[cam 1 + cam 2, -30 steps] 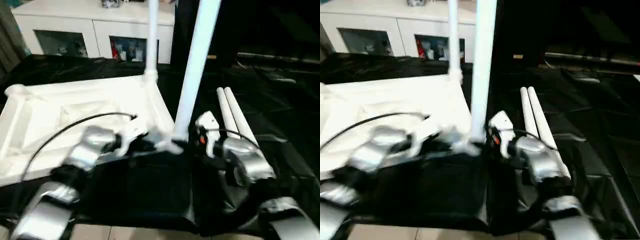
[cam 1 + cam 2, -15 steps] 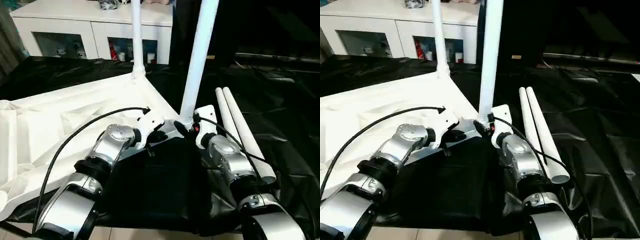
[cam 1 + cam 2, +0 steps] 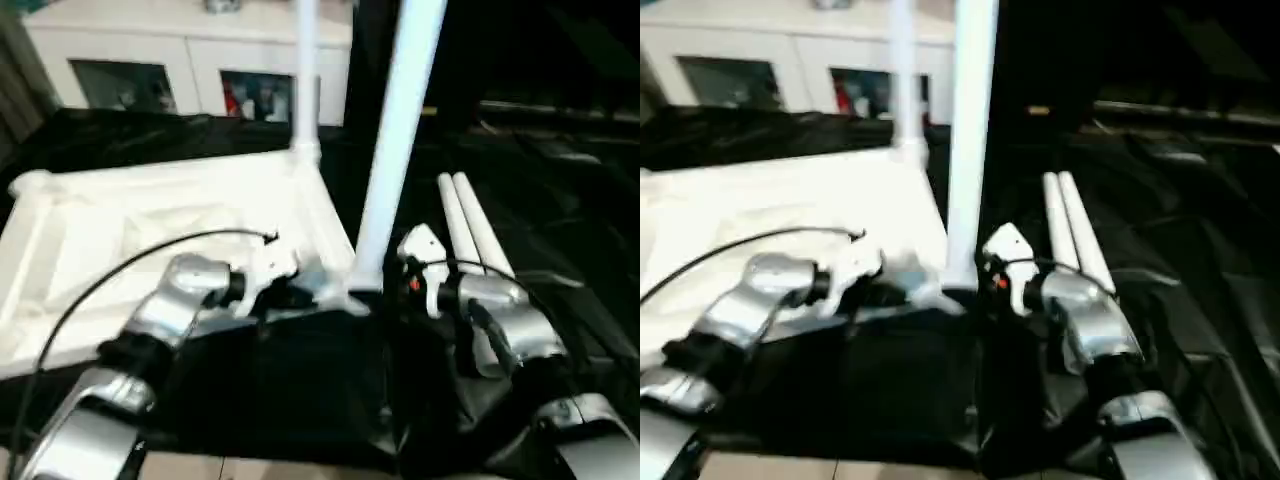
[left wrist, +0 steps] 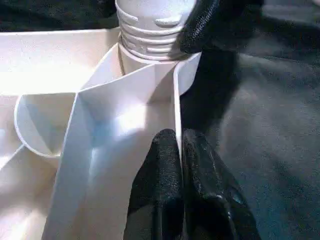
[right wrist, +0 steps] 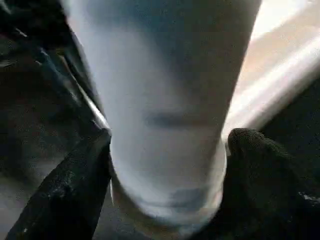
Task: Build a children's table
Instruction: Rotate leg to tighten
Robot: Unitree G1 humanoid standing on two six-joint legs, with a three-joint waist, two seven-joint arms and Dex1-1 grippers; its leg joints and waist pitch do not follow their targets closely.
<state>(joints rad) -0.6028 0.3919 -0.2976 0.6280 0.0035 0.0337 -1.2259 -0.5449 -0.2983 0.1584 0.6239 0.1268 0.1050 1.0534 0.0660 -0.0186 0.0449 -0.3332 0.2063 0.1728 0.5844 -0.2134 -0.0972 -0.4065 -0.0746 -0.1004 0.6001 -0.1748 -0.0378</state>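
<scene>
The right tool (image 5: 165, 165), fingers apart, hugs the long white plastic leg (image 3: 400, 150) at the flipped white tabletop's (image 3: 150, 230) five o'clock corner. The left tool (image 4: 182, 165), pinched shut, steadies the rim.

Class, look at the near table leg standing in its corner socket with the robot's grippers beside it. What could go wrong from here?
1. The near leg shows thread rings above its socket, so it may not be fully seated and could tip.
2. The right gripper straddles the leg; pulling away crookedly might knock it.
3. The left gripper, shut on the tabletop's rim, could shift the tabletop.
</scene>
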